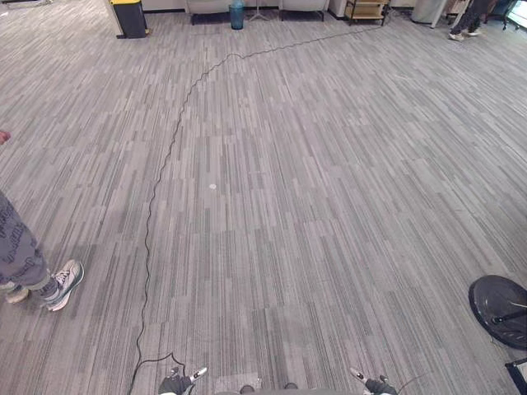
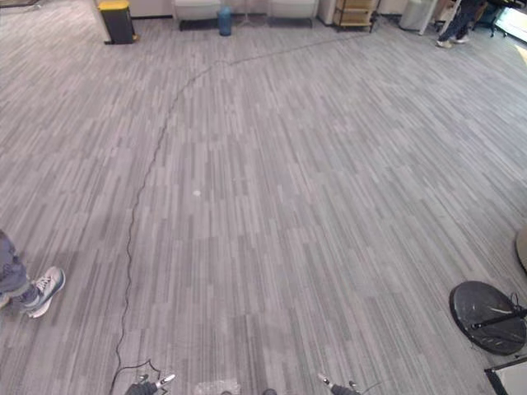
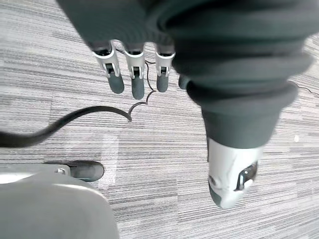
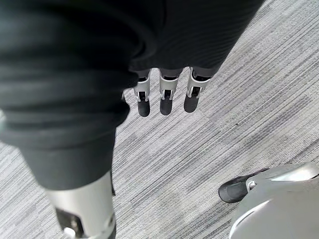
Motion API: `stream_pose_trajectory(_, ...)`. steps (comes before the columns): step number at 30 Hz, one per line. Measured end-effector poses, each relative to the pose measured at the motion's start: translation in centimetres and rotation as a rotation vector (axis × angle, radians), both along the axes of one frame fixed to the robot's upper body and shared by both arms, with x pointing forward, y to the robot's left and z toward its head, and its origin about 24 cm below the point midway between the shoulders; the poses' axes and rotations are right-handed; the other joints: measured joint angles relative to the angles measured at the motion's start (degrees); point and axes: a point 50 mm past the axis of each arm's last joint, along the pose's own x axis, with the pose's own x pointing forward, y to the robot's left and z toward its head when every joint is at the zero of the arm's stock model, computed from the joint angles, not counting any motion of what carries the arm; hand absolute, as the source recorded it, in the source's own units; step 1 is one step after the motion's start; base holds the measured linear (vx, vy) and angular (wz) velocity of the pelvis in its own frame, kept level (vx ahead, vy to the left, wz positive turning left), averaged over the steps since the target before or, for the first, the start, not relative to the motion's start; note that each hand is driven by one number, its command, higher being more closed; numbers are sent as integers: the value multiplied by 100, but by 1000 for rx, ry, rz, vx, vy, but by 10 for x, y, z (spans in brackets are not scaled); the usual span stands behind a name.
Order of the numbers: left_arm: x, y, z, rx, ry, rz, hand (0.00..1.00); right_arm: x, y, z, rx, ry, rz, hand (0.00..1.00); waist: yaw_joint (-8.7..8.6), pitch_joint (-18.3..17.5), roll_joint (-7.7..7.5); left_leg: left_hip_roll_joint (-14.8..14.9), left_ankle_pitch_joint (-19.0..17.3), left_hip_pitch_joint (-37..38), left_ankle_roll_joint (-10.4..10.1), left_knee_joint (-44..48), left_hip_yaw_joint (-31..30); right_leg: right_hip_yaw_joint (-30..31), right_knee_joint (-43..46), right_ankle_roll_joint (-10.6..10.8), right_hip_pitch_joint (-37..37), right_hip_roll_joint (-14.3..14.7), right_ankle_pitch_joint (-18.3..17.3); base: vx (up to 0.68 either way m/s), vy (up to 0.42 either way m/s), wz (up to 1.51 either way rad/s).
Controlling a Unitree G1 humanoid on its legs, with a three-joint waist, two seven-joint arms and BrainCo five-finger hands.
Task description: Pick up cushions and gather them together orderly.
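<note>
Gathering looks unstarted: left hand [image 3: 135, 74] and right hand [image 4: 167, 97] hang loosely spread, holding nothing, carpet floor [image 1: 288, 206] beneath them

Left hand [image 1: 177, 383] & right hand [image 1: 379, 385] cut off at btm edge; grey-trousered person [image 1: 16, 247] at L edge; black round disc [image 1: 499, 309] at R.

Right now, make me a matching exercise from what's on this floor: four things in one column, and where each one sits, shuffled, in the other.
Things:
1. yellow-lidded bin
2. round black base
3. white sneaker
4. teal container

Places:
A. near side, right edge
B. far side, middle
C. near side, left edge
D. far side, left

Pairs: 1-D, 2-A, 3-C, 4-B
</note>
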Motion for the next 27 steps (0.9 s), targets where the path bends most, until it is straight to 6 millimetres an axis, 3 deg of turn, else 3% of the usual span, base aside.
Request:
stream_pose_trajectory(2,5,0,1,0,-13,3,0,0,-1,0,0,-2,-6,0,5,112,-19,25,-258,-354,-138,762,178,-59,187,-98,-86,-71,-115,-106,-25,34)
stream_pose_trajectory(3,7,0,2,-10,-37,43,0,3,-2,2,-6,-15,-7,0,61,263,17,281,-627,-912,-146,2044,750,-84,388,-164,-66,-103,-269,-127,3,12)
stream_pose_trajectory(5,2,-2,1,-20,-29,76,0,1,-5,3,-14,-22,-13,0,57,292,111,876,-889,-1360,112,3196,1363,-159,586,-164,52,-114,-501,-43,37,23)
stream_pose_trajectory(7,-2,-3,1,-22,-31,82,0,-2,-6,3,-14,-27,-28,0,78,284,150,1224,-891,-1585,113,3163,1573,-150,623,15,141,-203,-645,81,153,13)
stream_pose_trajectory(9,-4,-4,1,-25,-30,92,0,5,-7,6,-22,-52,-21,0,119,282,155,1230,-617,-1818,5,2260,1534,5,633,138,128,-432,-731,277,337,-16)
stream_pose_trajectory(11,-4,-5,1,-27,-28,95,0,9,-8,6,-25,-57,-20,0,142,276,161,1154,28,-1921,-108,1637,1517,126,579,294,142,-635,-820,323,349,-22)
stream_pose_trajectory(12,-6,-3,1,-24,-25,100,0,9,-7,6,-27,-55,-20,0,182,205,118,937,98,-1854,112,1587,1592,260,390,392,182,-804,-863,377,386,-17)
stream_pose_trajectory(13,-7,-3,1,-23,-26,104,0,6,-4,5,-18,-48,-23,0,193,145,131,898,-134,-1890,158,1682,1739,308,262,383,275,-843,-793,516,423,-26)
stream_pose_trajectory(16,-6,-2,1,-24,-31,114,0,11,8,4,15,-61,-21,0,384,56,50,785,-633,-1779,531,2046,2028,429,968,572,273,-1011,-663,503,277,-30)
stream_pose_trajectory(19,-7,-1,1,-20,-24,111,0,10,8,3,21,-60,-18,0,363,-43,13,569,-1014,-1459,607,2062,2133,646,2316,830,-233,-1229,-496,451,249,-17)
stream_pose_trajectory(20,-5,-1,1,-18,-26,103,0,10,7,4,19,-66,-20,0,343,-56,4,421,-1243,-1168,541,1919,2125,823,3603,888,-796,-1336,-35,395,193,-19)
stream_pose_trajectory(21,-6,-2,0,-19,-18,106,0,15,4,6,8,-88,-19,0,305,-1,30,356,-1398,-773,439,1794,2143,747,4669,778,-1248,-1395,102,401,182,-26)
stream_pose_trajectory(22,-6,-3,0,-22,-16,107,0,18,1,8,0,-98,-18,0,302,33,57,342,-1449,-556,406,1704,2153,668,5028,675,-1385,-1389,38,396,163,-23)
stream_pose_trajectory(23,-8,-5,-1,-26,-10,101,0,21,-3,10,-16,-116,-9,0,223,57,159,307,-1469,-6,398,1369,2158,292,5486,443,-1764,-1362,-233,419,145,-7)
stream_pose_trajectory(25,2,-8,1,-34,-34,77,0,29,-7,13,-32,-141,3,0,75,60,232,319,-1436,549,366,955,2151,-377,5246,298,-2261,-1224,-668,397,114,15)
stream_pose_trajectory(27,19,-15,3,-51,-72,41,0,32,-9,14,-42,-143,22,0,-17,76,207,328,-1435,965,280,634,1963,-978,3960,124,-2846,-978,-645,528,37,49)
